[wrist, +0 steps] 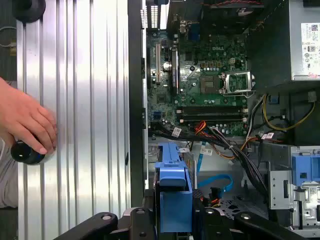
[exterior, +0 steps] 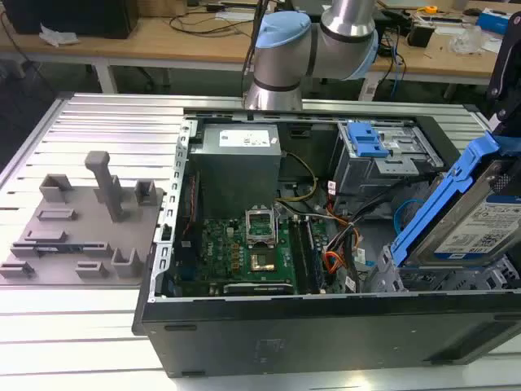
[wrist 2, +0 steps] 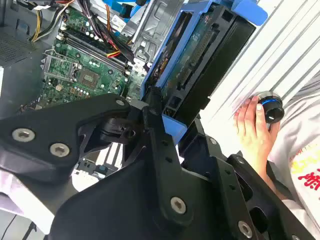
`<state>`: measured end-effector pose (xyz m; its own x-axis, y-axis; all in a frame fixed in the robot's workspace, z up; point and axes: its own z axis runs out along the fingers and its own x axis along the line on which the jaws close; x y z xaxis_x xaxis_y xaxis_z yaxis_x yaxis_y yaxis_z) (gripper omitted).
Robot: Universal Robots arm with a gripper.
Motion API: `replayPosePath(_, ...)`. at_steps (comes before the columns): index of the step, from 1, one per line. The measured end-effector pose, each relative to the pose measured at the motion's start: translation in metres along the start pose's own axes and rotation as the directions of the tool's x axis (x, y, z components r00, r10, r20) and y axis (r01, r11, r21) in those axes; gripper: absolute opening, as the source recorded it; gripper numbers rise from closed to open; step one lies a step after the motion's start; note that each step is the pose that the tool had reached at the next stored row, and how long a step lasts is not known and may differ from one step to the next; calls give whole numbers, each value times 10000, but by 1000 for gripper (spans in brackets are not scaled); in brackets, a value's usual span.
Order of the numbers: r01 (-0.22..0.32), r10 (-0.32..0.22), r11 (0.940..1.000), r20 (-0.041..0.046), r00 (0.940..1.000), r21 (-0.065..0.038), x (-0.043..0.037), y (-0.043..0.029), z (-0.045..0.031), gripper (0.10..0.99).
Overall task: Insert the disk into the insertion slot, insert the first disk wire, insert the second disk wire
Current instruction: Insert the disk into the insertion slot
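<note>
The disk (exterior: 470, 226), a silver drive with a white label in a bright blue carrier, hangs tilted over the open case's corner at the exterior view's right. Just below it lies the grey metal insertion slot (exterior: 456, 281). My gripper (wrist 2: 167, 112) is shut on the carrier's edge, and the disk's dark underside (wrist 2: 200, 65) faces the second wrist view. In the first wrist view the carrier's blue end (wrist: 175, 192) stands between the black fingers (wrist: 146, 222). A loose blue cable (wrist: 216, 181) and a bundle of orange and black wires (wrist: 220, 142) lie inside the case near the slot.
The case holds a green motherboard (exterior: 244, 244), a grey power supply (exterior: 236, 163) and a bigger bay with a blue latch (exterior: 366, 140). A person's hand (wrist: 27, 120) rests on a black knob (wrist: 25, 152) on the ribbed aluminium table (exterior: 98, 122). A grey fixture plate (exterior: 77, 228) lies at the exterior view's left.
</note>
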<state>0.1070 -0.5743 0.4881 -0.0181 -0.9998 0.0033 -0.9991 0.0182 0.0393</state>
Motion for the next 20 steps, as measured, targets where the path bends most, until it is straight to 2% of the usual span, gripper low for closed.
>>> replayPosePath(9, 0, 0, 10000, 0, 10000, 0, 0, 0, 0, 365)
replayPosePath(10, -2, 2, 10000, 0, 10000, 34, 1, 2, 1, 365)
replayPosePath(11, -2, 2, 9999, 2, 10000, 160, 0, 4, 2, 365)
replayPosePath(12, 0, -3, 9994, 64, 10000, 343, 0, 7, 7, 365)
replayPosePath(13, -1, -12, 9994, 348, 9994, 353, 1, 12, 10, 365)
replayPosePath(14, 0, -16, 9992, 412, 9992, 390, 2, 20, 13, 365)
replayPosePath(17, 1, -18, 9992, 414, 9991, 400, 2, 20, 14, 365)
replayPosePath(18, -1, -20, 9989, 437, 9990, 479, 2, 29, 16, 365)
replayPosePath(20, -2, -34, 9974, 500, 9987, 721, 2, 51, 18, 365)
